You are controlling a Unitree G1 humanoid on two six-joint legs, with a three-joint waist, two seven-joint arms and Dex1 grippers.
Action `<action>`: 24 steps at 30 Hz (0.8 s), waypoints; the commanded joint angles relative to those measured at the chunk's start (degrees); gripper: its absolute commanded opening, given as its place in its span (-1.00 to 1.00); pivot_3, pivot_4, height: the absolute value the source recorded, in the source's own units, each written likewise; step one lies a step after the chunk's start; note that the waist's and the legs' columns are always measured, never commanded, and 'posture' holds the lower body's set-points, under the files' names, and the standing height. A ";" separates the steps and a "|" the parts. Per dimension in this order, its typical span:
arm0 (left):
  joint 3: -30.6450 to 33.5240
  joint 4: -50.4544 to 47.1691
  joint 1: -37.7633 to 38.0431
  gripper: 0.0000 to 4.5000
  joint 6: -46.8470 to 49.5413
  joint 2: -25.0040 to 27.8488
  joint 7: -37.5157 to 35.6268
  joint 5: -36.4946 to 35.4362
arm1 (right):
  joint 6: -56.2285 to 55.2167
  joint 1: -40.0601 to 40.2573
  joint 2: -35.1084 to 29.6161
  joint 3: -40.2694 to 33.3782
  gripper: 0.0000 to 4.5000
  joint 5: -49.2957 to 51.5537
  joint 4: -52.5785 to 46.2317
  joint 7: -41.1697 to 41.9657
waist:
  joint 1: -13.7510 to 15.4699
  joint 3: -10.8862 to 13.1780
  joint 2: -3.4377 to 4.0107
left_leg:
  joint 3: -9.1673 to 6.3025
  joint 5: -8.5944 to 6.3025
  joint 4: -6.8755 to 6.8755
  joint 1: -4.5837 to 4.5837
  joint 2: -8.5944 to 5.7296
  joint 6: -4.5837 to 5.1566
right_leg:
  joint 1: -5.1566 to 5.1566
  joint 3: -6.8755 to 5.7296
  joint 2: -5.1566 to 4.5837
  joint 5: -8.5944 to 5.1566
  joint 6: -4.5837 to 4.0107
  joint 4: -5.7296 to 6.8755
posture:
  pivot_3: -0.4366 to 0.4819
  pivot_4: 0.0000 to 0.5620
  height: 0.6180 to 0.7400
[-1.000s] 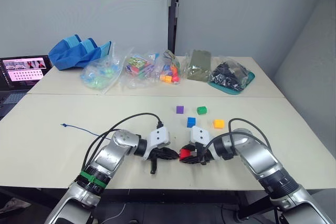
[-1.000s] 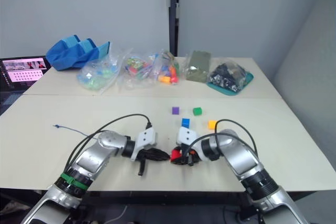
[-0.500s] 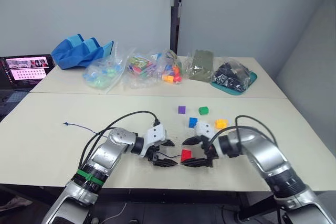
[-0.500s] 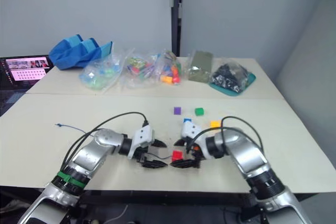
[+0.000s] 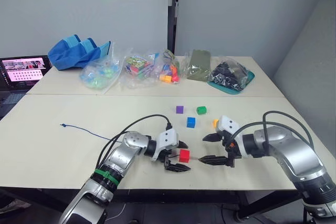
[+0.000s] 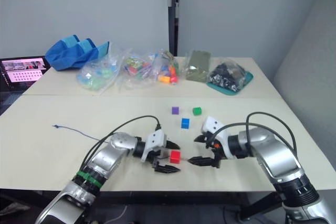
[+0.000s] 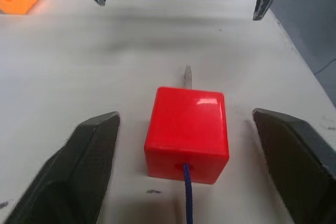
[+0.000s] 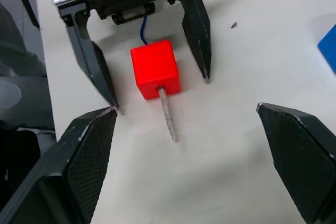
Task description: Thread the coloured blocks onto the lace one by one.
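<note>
Red block (image 7: 187, 134) rests on the table, lace (image 7: 186, 195) through it, tip exiting at 3 o'clock. Both grippers spread, left (image 5: 175, 156) and right (image 5: 214, 148). Pinch the tip squarely and draw straight.

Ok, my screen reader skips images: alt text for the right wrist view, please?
A red cube sits on the table, the lace's pale tip poking out of it. The left pincer straddles it, open; the right pincer faces it, open too.
</note>
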 commanded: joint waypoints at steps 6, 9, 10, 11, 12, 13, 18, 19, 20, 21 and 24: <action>0.23 1.01 -2.01 -0.45 -2.46 0.47 -2.62 0.34 | -10.32 2.44 1.20 4.63 1.00 -5.98 -0.05 -3.53 | 0.14 0.00 0.00 | 0.00 0.00 0.01 0.00 0.00 0.00 | 0.00 0.00 0.00 0.00 0.00 -0.01 | -0.05 -0.47 0.62; 0.24 0.98 -1.99 -0.46 -2.39 0.56 -2.68 0.45 | -13.88 2.37 2.30 6.49 1.00 -8.45 2.05 -4.46 | 0.14 0.00 0.00 | 0.00 0.00 0.00 0.00 0.00 0.00 | 0.01 0.00 0.00 0.00 0.00 -0.01 | -0.05 -0.47 0.62; 0.25 0.98 -1.99 -0.46 -2.39 0.56 -2.69 0.46 | -14.55 2.26 2.57 6.71 1.00 -8.81 2.56 -4.69 | 0.14 0.00 0.00 | 0.00 0.00 0.00 0.00 0.00 0.00 | 0.01 0.00 0.00 0.00 0.00 -0.01 | -0.05 -0.47 0.62; 0.23 1.02 -1.99 -0.46 -2.37 0.58 -2.63 0.55 | -15.19 2.16 3.14 6.91 1.00 -8.87 3.12 -4.69 | 0.15 0.00 0.00 | 0.00 0.00 0.00 0.00 0.00 -0.01 | 0.00 0.00 0.00 0.00 0.00 -0.01 | -0.05 -0.47 0.62; 0.22 1.06 -2.01 -0.46 -2.34 0.60 -2.55 0.63 | -15.55 2.14 3.57 7.10 0.78 -8.77 3.51 -4.50 | 0.16 0.00 0.00 | 0.00 0.00 0.00 0.00 0.00 -0.01 | 0.01 0.00 0.00 0.00 0.00 -0.01 | -0.05 -0.47 0.62; 0.22 1.09 -2.02 -0.46 -2.28 0.62 -2.46 0.70 | -15.97 2.20 3.68 7.46 0.64 -8.93 3.77 -4.14 | 0.16 0.00 0.00 | 0.00 0.00 0.00 0.00 0.00 -0.01 | 0.01 0.00 0.00 0.00 0.00 -0.01 | -0.05 -0.47 0.62; 0.37 0.57 -1.58 -0.46 -2.38 0.99 -1.91 0.94 | -17.31 2.83 3.45 8.25 -0.12 -9.85 4.55 -3.67 | 0.17 0.00 0.00 | 0.00 0.01 0.00 0.00 0.00 -0.01 | 0.01 0.00 0.00 0.00 0.00 0.00 | -0.05 -0.47 0.62; 0.57 0.08 -1.42 -0.46 -2.46 1.32 -1.79 0.93 | -16.62 2.96 3.72 8.01 -0.29 -9.37 5.10 -3.60 | 0.17 0.00 0.00 | 0.00 0.01 0.00 0.00 0.00 -0.01 | 0.01 0.00 0.00 0.00 0.00 0.00 | -0.05 -0.47 0.62; 0.71 -0.28 -1.30 -0.46 -2.52 1.57 -1.70 0.92 | -16.12 3.05 3.93 7.83 -0.43 -9.02 5.51 -3.53 | 0.13 0.00 0.00 | 0.00 0.00 0.00 0.00 0.00 -0.01 | 0.02 0.00 0.00 0.00 0.00 -0.01 | -0.05 -0.47 0.62; 0.95 -0.83 -1.10 -0.46 -2.65 2.07 -1.51 0.97 | -16.09 3.00 4.18 7.65 -0.59 -8.77 6.05 -3.46 | 0.06 0.00 0.00 | 0.00 0.01 0.00 0.00 0.00 -0.01 | 0.01 0.00 0.00 0.00 0.00 0.00 | -0.05 -0.47 0.62; 1.63 -3.24 0.35 -0.46 -2.32 4.65 -1.73 0.93 | -17.13 2.46 4.40 7.78 -1.00 -9.16 7.30 -3.42 | -0.11 0.00 0.00 | 0.00 0.01 -0.01 0.03 0.00 -0.01 | 0.03 0.00 0.00 0.00 0.00 0.00 | -0.05 -0.47 0.62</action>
